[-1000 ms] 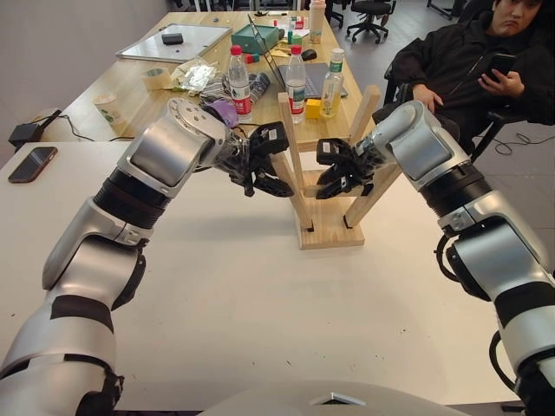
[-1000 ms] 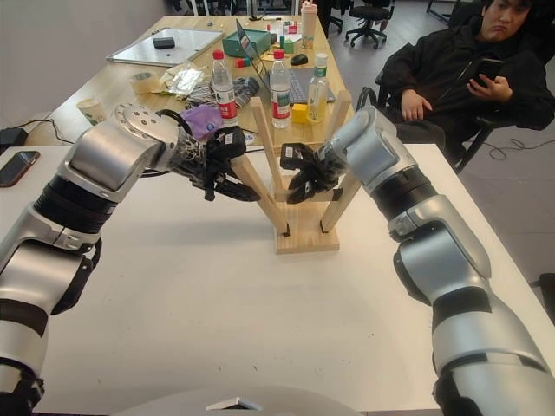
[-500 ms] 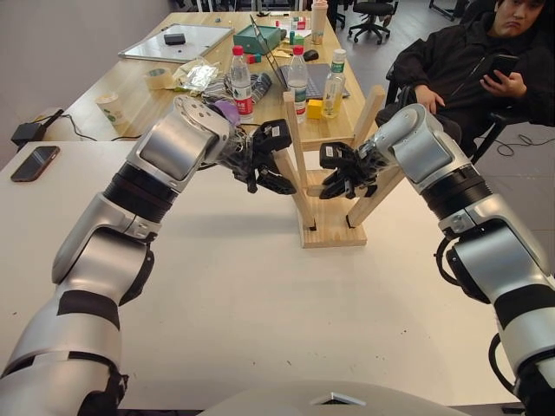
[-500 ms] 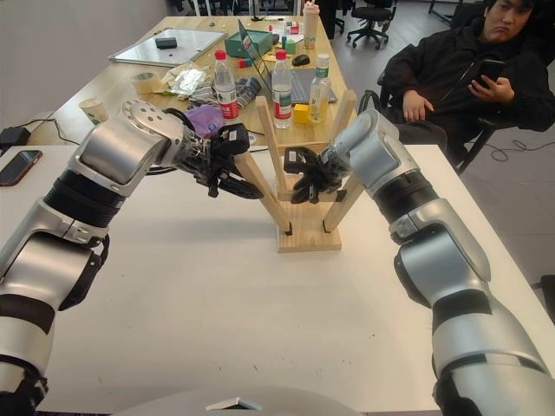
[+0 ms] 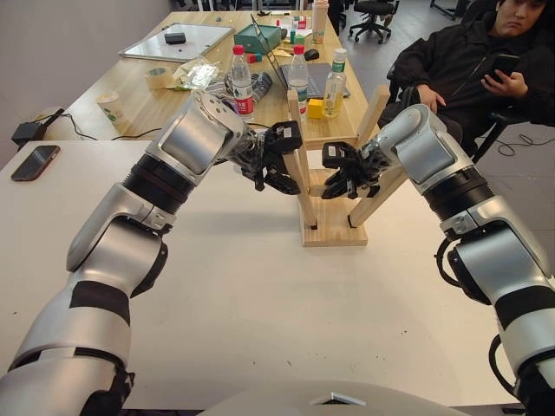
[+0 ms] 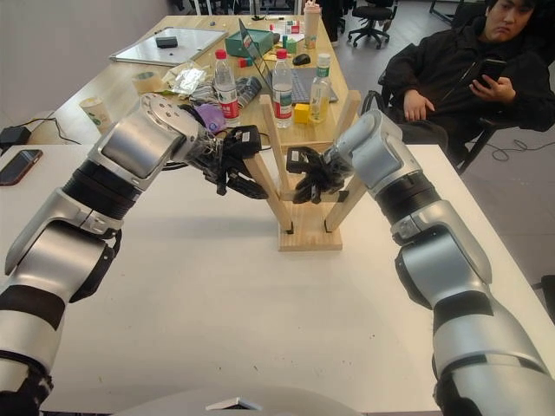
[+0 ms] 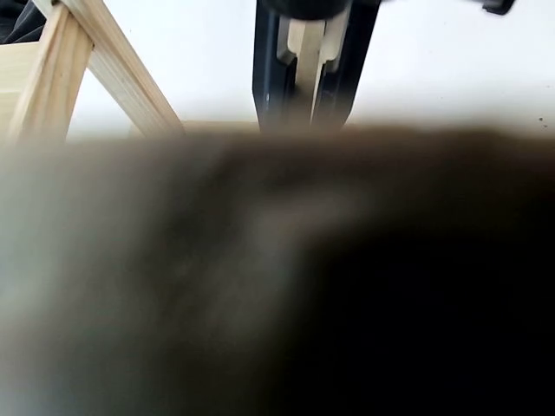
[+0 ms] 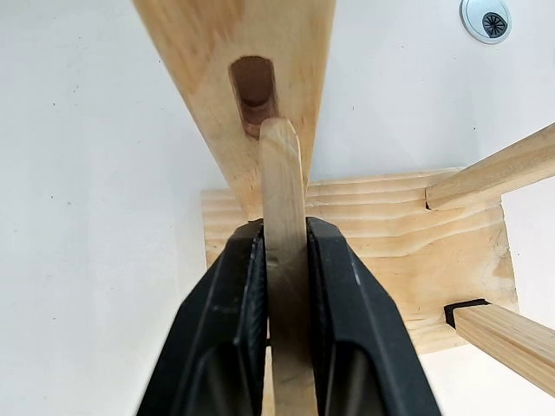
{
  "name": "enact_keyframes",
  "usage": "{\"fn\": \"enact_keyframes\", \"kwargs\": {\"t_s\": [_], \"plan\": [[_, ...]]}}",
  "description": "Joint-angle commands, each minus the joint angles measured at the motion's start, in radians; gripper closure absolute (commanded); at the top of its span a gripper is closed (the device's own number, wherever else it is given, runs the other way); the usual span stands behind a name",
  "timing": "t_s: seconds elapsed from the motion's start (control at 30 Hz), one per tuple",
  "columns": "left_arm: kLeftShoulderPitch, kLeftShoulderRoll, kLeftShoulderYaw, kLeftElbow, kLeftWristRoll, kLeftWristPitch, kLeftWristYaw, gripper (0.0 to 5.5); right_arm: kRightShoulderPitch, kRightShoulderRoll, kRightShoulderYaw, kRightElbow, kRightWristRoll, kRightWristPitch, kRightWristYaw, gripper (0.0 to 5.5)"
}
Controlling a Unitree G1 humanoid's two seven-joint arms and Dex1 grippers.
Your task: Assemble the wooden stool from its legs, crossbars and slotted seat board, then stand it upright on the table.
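Surface carries one board, four legs. Right tool pinches one crossbar; left tool pinches leg, shifted inward.

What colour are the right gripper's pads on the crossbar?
Black pads, against the pale crossbar; clearest in the right wrist view.

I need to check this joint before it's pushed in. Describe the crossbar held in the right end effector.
The crossbar is a flat slat of pale bare wood with a rounded tip. The right end effector is shut on it, black fingers pressing both flat faces. Its tip sits at the mouth of an oblong slot in a slanted leg, not visibly seated. Beyond it the seat board lies on the white table.
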Motion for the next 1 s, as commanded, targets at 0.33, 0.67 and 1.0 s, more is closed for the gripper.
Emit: {"fn": "enact_keyframes", "kwargs": {"t_s": [0.33, 0.67, 1.0], "plan": [[0.086, -0.1, -0.238, 0.174, 0.175, -0.019, -0.038, 3.46, 0.057, 0.026, -0.018, -0.052, 0.019, 0.054, 0.017, 5.04], [0.094, -0.149, -0.297, 0.299, 0.23, -0.09, -0.054, 3.46, 0.079, 0.034, -0.021, -0.105, 0.038, 0.097, 0.035, 5.04], [0.078, -0.204, -0.279, 0.377, 0.273, -0.133, -0.07, 3.46, 0.088, 0.039, -0.029, -0.112, 0.027, 0.112, 0.047, 5.06]]}}
